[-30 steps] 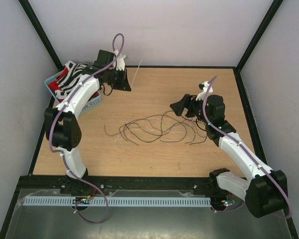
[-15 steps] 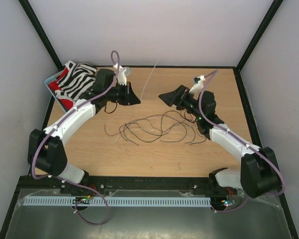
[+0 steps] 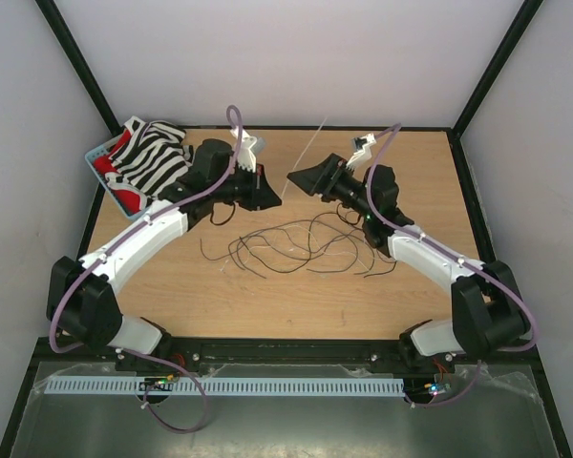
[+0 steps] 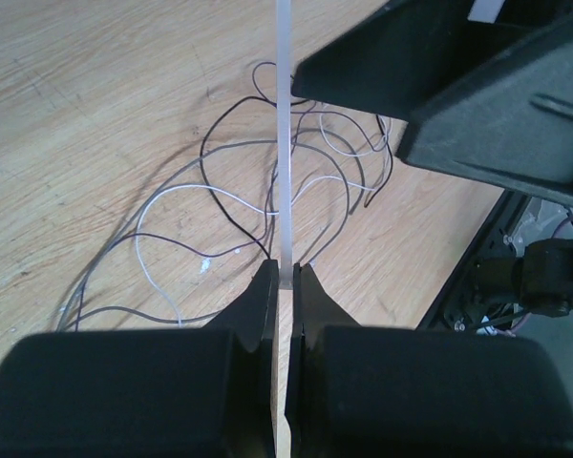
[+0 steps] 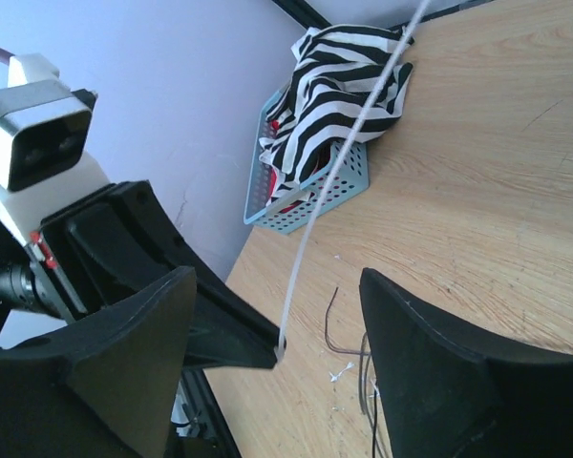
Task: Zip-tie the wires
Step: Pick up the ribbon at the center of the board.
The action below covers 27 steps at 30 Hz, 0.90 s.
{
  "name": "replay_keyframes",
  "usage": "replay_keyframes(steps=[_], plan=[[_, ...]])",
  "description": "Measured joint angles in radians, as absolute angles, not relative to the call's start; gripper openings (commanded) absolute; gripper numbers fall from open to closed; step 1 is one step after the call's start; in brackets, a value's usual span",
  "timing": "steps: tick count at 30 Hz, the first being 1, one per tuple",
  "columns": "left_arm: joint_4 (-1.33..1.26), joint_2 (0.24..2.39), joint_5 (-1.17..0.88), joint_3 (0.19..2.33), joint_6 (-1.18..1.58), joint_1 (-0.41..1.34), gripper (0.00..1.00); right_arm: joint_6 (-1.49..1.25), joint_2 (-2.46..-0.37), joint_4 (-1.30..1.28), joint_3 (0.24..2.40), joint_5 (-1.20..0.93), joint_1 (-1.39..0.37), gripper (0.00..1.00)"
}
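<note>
The wires (image 3: 301, 243) lie as a loose tangle of thin dark and pale strands mid-table; they also show in the left wrist view (image 4: 267, 196). My left gripper (image 3: 270, 195) hangs above the table behind them, shut on the lower end of a white zip tie (image 3: 304, 157), seen pinched between the jaws in the left wrist view (image 4: 285, 143). My right gripper (image 3: 294, 179) is open and empty, facing the left one, with its fingers on either side of the zip tie (image 5: 334, 181). In the right wrist view (image 5: 277, 281) the tie passes between its fingertips without touching them.
A light blue basket (image 3: 103, 153) holding a black-and-white striped cloth (image 3: 153, 157) and something red stands at the back left; it also shows in the right wrist view (image 5: 310, 205). Black frame posts and pale walls enclose the table.
My left gripper has carried the zip tie to the right. My right gripper has moved left and back toward it, so the two now face each other closely.
</note>
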<state>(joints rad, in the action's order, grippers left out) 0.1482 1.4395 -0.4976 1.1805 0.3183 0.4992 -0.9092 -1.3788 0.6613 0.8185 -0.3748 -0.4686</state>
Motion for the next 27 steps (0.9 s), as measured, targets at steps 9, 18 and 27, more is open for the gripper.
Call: replay_keyframes(steps=[9, 18, 27], plan=[[0.149, 1.434, -0.468, 1.177, 0.314, 0.563, 0.0, -0.912, -1.461, 0.679, 0.862, -0.378, -0.479, 0.14], [0.156, 1.43, -0.455, 1.176, 0.297, 0.569, 0.72, -0.833, -1.452, 0.651, 0.862, -0.379, -0.478, 0.0], [0.272, 1.341, -0.577, 1.192, 0.313, 0.472, 0.99, -0.53, -1.401, 0.634, 0.87, -0.508, -0.452, 0.0]])
